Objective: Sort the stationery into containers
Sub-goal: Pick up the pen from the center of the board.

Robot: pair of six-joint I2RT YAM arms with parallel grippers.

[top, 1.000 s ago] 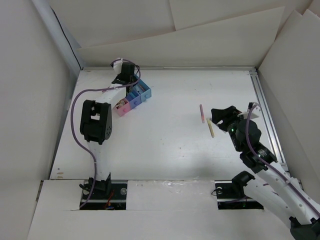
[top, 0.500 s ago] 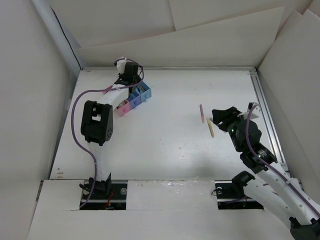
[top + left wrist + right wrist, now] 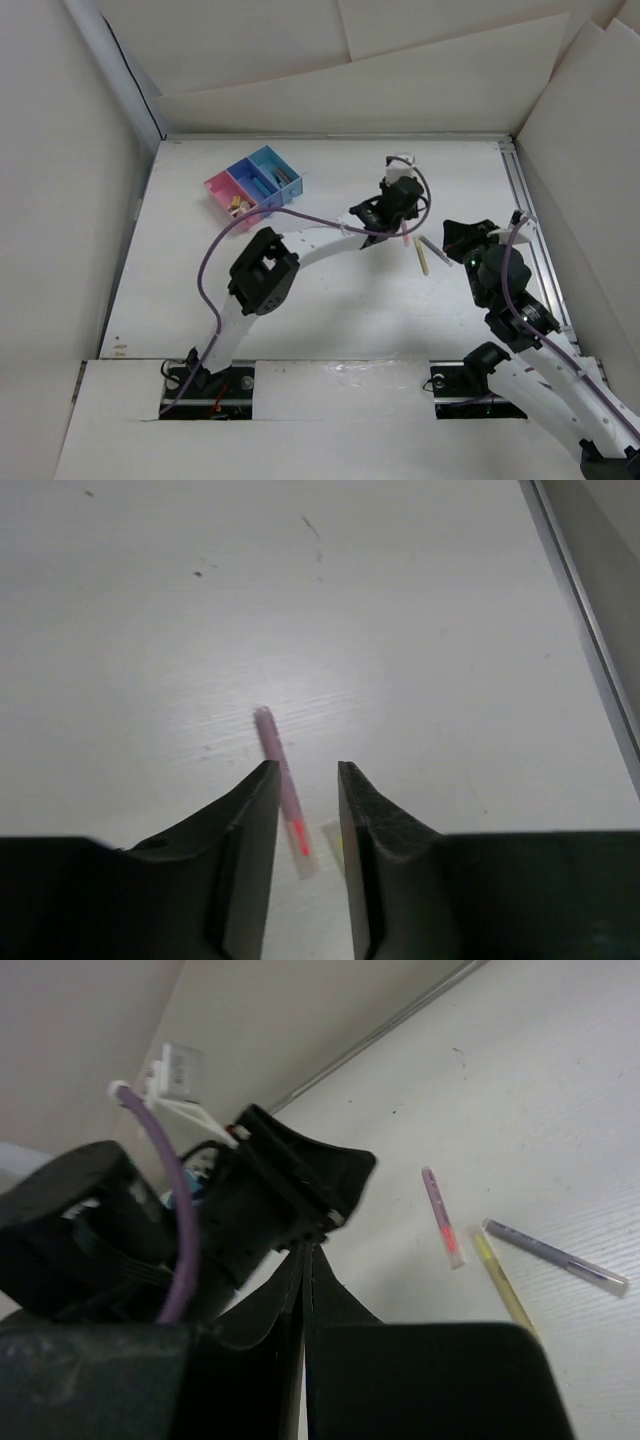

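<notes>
A pink stick [image 3: 278,780] lies flat on the white table, and my left gripper [image 3: 306,768] hangs well above it, open with a narrow gap, its fingers not yet down beside it. From above, the left gripper [image 3: 392,225] is right of centre, with the pink stick [image 3: 403,238] poking out below it. A cream-yellow stick [image 3: 423,257] and a grey-purple stick [image 3: 555,1255] lie just to the right. My right gripper [image 3: 450,232] is beside them, shut on nothing. The containers [image 3: 250,183], pink, dark blue and light blue, stand at the back left.
The left arm [image 3: 300,240] stretches across the middle of the table with its purple cable [image 3: 215,260]. A metal rail [image 3: 530,220] runs along the right table edge. Paper walls close in the back and sides. Small bits lie in the pink bin [image 3: 237,207].
The left arm swung from the containers at the back left over to the pink stick and opened its jaws a little. The right gripper closed and drew slightly back to the right.
</notes>
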